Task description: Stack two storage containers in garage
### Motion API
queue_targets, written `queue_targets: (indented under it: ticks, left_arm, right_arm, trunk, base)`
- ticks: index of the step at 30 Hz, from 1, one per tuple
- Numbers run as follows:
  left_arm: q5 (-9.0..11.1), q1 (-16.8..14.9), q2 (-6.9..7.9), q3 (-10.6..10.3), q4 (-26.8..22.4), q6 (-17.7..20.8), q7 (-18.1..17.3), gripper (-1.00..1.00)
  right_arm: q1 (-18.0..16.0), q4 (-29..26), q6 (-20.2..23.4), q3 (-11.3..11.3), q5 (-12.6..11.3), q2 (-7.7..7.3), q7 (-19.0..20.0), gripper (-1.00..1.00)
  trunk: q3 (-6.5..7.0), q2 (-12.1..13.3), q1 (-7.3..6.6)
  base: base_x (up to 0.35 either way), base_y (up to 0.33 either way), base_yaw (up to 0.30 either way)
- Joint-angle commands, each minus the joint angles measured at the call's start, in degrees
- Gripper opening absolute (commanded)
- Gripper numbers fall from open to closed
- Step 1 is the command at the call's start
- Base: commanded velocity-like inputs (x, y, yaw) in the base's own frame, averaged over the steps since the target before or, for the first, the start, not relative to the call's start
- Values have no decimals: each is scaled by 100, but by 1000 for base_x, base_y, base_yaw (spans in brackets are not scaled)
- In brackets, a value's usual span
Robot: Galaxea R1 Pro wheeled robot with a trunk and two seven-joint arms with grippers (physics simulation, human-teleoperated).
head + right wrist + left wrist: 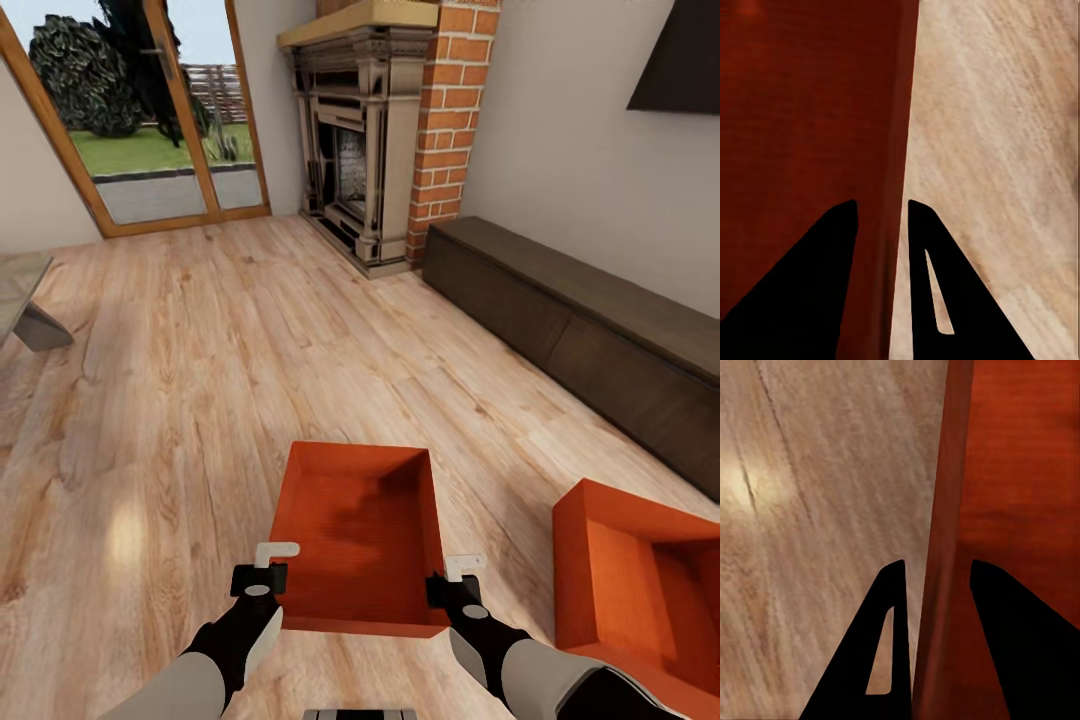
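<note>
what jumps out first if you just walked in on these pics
The orange-red storage container sits open on the light wood floor right before the robot, the left gripper and the right gripper each straddling one of its side walls. A second container stands to its right, near the long dark cabinet. At the far end, a brick fireplace stands beside wood-framed glass doors.

I see one open orange-red container (360, 535) upright at 6 o'clock, its twin (640, 585) at 4 o'clock.
</note>
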Motion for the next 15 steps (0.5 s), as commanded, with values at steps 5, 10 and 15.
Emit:
queue_targets:
  ticks: [5, 10, 15]
  left_arm:
    - [-44, -2, 6, -17, -11, 42, 52, -100]
    - [-41, -2, 11, -13, -11, 41, 52, -100]
    - [-40, -2, 15, -11, -11, 40, 52, -100]
  right_arm:
    - [-2, 9, -24, -27, -78, 0, -34, -100]
    - [-2, 9, -24, -27, -78, 0, -35, -100]
    - [-2, 9, -24, -27, -78, 0, -35, -100]
  trunk:
    - [86, 201, -111]
    - [176, 401, -221]
    - [266, 602, -331]
  base:
    - [0, 0, 0]
    - [0, 0, 0]
    - [0, 0, 0]
